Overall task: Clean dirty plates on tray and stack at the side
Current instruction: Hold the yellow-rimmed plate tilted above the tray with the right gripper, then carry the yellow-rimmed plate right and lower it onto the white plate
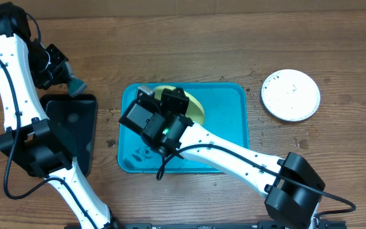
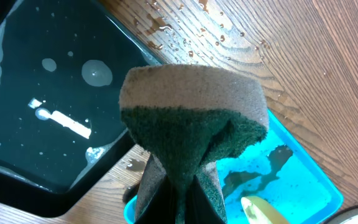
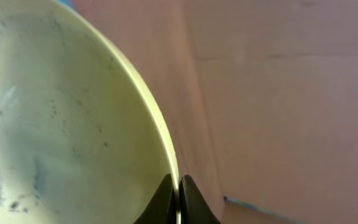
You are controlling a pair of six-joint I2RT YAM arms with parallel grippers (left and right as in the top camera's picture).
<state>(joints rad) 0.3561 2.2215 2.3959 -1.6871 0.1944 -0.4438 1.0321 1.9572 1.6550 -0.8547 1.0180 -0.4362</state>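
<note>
The turquoise tray (image 1: 234, 121) lies mid-table. My right gripper (image 1: 170, 105) is shut on the rim of the yellow-green plate (image 1: 197, 109) and holds it tilted over the tray's back left part. In the right wrist view the plate (image 3: 61, 124) fills the left side, speckled with dark spots, its rim pinched between the fingers (image 3: 179, 199). The white plate (image 1: 290, 95) lies on the table at the right. The light blue plate is not in view. My left gripper (image 1: 65, 76) is shut on a grey-green cloth (image 2: 191, 118), to the left of the tray.
A black tray (image 1: 75, 127) with water drops lies left of the turquoise tray; it also shows in the left wrist view (image 2: 36, 93). Crumbs and water drops lie on the wood around the turquoise tray.
</note>
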